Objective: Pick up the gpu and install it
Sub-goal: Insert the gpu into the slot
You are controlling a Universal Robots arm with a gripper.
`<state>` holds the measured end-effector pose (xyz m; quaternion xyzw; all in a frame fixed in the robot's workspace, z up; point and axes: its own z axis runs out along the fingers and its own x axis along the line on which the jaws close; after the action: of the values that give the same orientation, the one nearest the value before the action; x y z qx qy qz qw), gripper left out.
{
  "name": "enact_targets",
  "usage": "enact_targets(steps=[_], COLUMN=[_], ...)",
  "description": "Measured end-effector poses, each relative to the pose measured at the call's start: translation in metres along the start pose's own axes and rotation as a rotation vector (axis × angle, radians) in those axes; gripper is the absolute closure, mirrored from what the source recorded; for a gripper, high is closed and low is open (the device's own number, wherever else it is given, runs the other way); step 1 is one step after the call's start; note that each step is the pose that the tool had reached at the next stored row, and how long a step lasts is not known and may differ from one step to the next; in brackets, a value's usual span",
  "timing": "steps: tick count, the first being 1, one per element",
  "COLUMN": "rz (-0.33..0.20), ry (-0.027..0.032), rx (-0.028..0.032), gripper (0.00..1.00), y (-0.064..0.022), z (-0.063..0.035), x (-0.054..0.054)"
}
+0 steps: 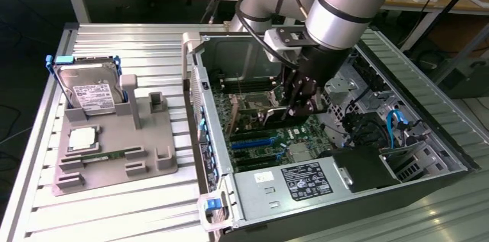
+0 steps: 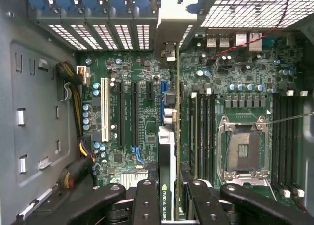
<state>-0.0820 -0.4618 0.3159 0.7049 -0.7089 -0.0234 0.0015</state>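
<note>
gripper [image 1: 298, 107]: jaws clamped on gpu [image 2: 167, 151] | gpu: centre of exterior view, inside computer case [image 1: 200, 82], edge-on over motherboard [image 2: 125, 156] | why: bracket [image 2: 174, 19] faces rear vents, likely aligning card edge with slot

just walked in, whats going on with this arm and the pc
The robot arm is reaching down into an open computer case. Its gripper is shut on the gpu, holding the card on edge over the motherboard. Whether the card sits in a slot cannot be told. A hard drive stands in a grey holder outside the case, on the exterior view's left.
</note>
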Motion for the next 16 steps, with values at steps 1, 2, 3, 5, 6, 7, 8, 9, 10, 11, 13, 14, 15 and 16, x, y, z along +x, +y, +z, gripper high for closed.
enact_targets(steps=[1, 2, 3, 5, 6, 7, 8, 9, 10, 11, 13, 14, 15, 16], rz=[0.0, 0.0, 0.0, -0.001, -0.001, -0.001, -0.001, -0.001, -0.002, -0.002, -0.002, -0.002, -0.002, -0.002], ry=[0.0, 0.0, 0.0001, 0.0001, -0.0001, -0.0001, -0.0001, -0.0001, -0.0002, -0.0003, -0.0005, -0.0005, -0.0006, -0.0008], rx=[0.0, 0.0, 0.0, -0.0001, 0.0, 0.0, -0.0001, 0.0, -0.0001, -0.0001, -0.0001, -0.0001, -0.0001, -0.0001], gripper=[0.73, 0.73, 0.73, 0.73, 0.73, 0.73, 0.73, 0.73, 0.73, 0.73, 0.73, 0.73, 0.73, 0.73], y=[0.0009, 0.0019, 0.0035, 0.0059, 0.0071, 0.0083, 0.0093, 0.0102, 0.0112, 0.0122, 0.014, 0.0149, 0.0158, 0.0165], z=[0.002, 0.0037, 0.0062, 0.0098, 0.0118, 0.0137, 0.0154, 0.0171, 0.0188, 0.0206, 0.0239, 0.0255, 0.0273, 0.0289], x=[0.0, 0.001, 0.001, 0.002, 0.002, 0.002, 0.002, 0.003, 0.003, 0.003, 0.004, 0.004, 0.004, 0.005])
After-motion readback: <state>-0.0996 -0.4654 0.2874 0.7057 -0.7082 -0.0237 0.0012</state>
